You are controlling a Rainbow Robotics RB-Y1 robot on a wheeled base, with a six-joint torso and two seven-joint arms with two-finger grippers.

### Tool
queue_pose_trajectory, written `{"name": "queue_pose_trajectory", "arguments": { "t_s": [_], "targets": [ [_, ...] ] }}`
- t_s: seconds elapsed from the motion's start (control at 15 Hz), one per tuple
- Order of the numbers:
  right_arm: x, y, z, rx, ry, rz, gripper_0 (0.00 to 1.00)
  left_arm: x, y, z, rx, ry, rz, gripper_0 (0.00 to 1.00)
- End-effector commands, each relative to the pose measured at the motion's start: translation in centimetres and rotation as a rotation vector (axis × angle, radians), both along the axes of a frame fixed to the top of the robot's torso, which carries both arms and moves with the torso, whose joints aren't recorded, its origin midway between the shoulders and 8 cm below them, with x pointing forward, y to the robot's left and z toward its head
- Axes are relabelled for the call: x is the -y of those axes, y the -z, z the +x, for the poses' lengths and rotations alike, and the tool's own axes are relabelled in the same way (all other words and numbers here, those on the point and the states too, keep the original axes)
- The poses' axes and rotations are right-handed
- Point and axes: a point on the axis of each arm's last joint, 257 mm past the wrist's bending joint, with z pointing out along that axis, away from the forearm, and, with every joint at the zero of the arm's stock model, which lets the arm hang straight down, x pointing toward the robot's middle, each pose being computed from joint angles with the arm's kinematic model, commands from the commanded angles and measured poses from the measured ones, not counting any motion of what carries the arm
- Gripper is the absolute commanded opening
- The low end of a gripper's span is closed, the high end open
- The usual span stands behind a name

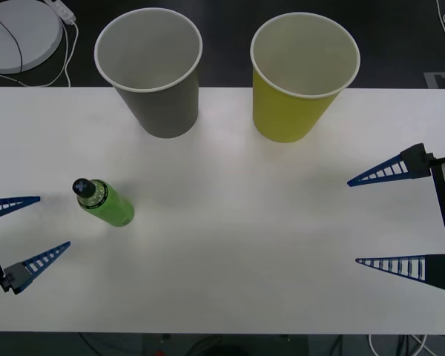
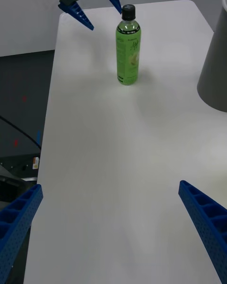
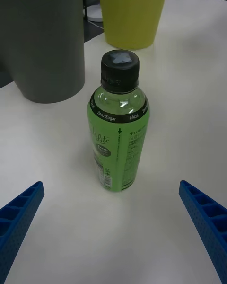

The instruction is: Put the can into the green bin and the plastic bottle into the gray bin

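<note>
The plastic bottle point(image 1: 104, 202) point(image 3: 118, 132) point(image 2: 127, 47), bright green with a black cap, stands upright on the left part of the white table point(image 1: 237, 245). My left gripper point(image 1: 53, 221) is open just left of it, and its blue fingers point(image 3: 19, 217) stop short of the bottle. At the table's far edge, the gray bin point(image 1: 148, 70) point(image 3: 47, 42) stands left of the green bin point(image 1: 304, 74) point(image 3: 132, 14). Both bins are upright and look empty. My right gripper point(image 1: 354, 222) point(image 2: 109, 185) is open at the right side, holding nothing. The can is out of view.
A white round device point(image 1: 18, 33) with a cable lies on the dark floor beyond the table's far left corner. Wide bare tabletop stretches between the two grippers. The table's front edge runs close below both arms.
</note>
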Motion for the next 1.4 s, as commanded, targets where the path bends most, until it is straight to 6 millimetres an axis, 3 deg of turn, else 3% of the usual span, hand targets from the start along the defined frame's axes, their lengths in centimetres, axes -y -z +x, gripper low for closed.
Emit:
{"name": "queue_pose_trajectory", "arguments": {
  "t_s": [0.07, 0.4, 0.73, 1.4],
  "targets": [
    [0.0, 0.0, 0.0, 0.0, 0.0, 0.0, 1.0, 0.6, 0.3, 0.6, 0.013, -0.003, 0.004, 1.0],
    [0.0, 0.0, 0.0, 0.0, 0.0, 0.0, 1.0, 2.9, 1.0, 1.7, 0.018, 0.018, -0.011, 1.0],
    [0.0, 0.0, 0.0, 0.0, 0.0, 0.0, 1.0, 3.9, 1.3, 3.5, 0.03, -0.014, -0.018, 1.0],
    [0.0, 0.0, 0.0, 0.0, 0.0, 0.0, 1.0, 6.4, 1.5, 5.3, 0.041, -0.013, -0.03, 1.0]
  ]
}}
